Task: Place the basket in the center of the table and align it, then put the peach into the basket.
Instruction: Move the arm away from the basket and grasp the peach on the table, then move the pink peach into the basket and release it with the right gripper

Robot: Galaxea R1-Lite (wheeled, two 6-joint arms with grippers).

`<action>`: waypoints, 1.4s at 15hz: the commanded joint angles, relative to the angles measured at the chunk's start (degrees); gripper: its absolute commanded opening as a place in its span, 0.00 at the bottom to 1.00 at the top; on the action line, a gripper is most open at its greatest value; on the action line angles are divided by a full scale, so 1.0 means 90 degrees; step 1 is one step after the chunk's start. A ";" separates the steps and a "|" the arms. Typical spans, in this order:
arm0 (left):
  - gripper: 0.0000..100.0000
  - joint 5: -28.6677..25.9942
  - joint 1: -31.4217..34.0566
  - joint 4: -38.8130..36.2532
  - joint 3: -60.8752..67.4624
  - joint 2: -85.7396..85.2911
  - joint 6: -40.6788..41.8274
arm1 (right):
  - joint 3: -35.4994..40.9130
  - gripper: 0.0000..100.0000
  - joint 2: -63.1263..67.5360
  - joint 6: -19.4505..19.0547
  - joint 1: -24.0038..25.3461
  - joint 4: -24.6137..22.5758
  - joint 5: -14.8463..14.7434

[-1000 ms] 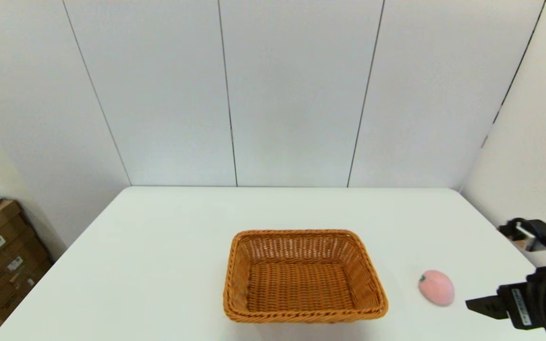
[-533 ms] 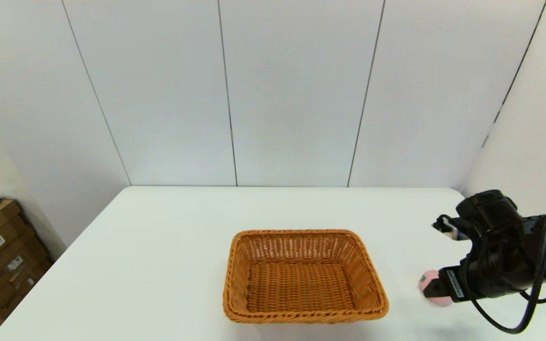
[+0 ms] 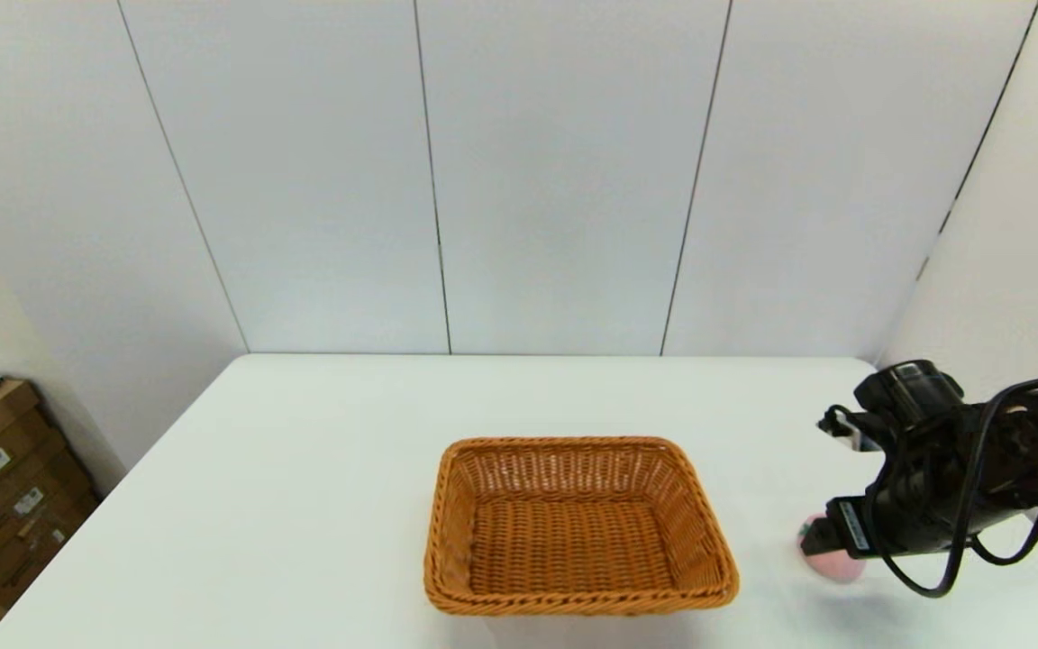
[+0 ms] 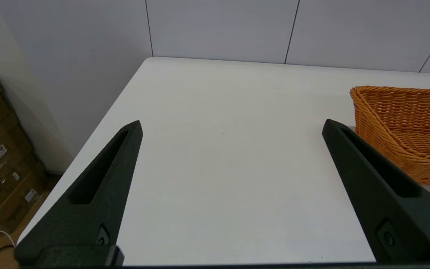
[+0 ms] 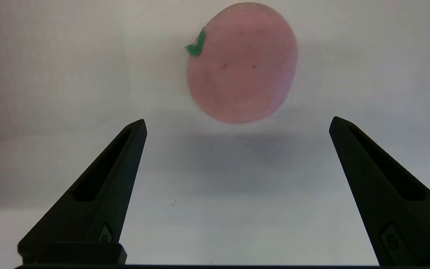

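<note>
Right claw (image 5: 237, 123) poised wide open over the small pale pink toy peach (image 5: 242, 63), nothing gripped.

From the head camera the black arm hides most of the fruit, right of the rectangular orange-brown wicker basket (image 3: 578, 527) on the white bench (image 3: 303, 469); the wrist camera reveals its green stem spot. Left claw (image 4: 231, 127), spread and holding nothing, appears only in its own view.

Black right arm (image 3: 951, 487), looping cables, white label.

The basket (image 3: 579, 526) sits mid-worktop (image 3: 321, 469), near the front edge. To its right, the right pincer (image 3: 814, 539) covers most of the peach (image 3: 834, 566).
</note>
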 commanded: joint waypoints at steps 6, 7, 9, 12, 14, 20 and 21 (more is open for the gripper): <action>1.00 0.0006 0.0000 -0.0001 0.0000 0.0001 -0.0036 | -0.0063 0.00 0.0339 0.0000 -0.0111 -0.0223 0.0204; 1.00 0.0006 0.0000 -0.0001 0.0000 0.0001 -0.0046 | -0.0063 0.00 0.0358 0.0000 -0.0111 -0.0223 0.0214; 1.00 -0.0004 0.0000 -0.0001 0.0000 0.0001 -0.0046 | -0.0063 0.00 0.0378 0.0000 -0.0111 -0.0262 0.0204; 1.00 0.0006 0.0000 -0.0001 0.0000 0.0001 -0.0055 | -0.0014 0.00 0.0397 0.0000 -0.0111 -0.0292 0.0204; 1.00 0.0006 0.0000 -0.0001 0.0000 0.0001 -0.0075 | 0.0006 0.00 0.0388 0.0000 -0.0111 -0.0292 0.0204; 1.00 0.0006 0.0000 -0.0001 0.0000 0.0001 -0.0075 | -0.0268 0.00 -0.2083 0.0547 0.0954 -0.0438 0.1083; 1.00 0.0006 0.0000 -0.0001 0.0000 0.0001 -0.0075 | -0.0561 0.00 -0.2493 0.0860 0.1491 -0.0379 0.1054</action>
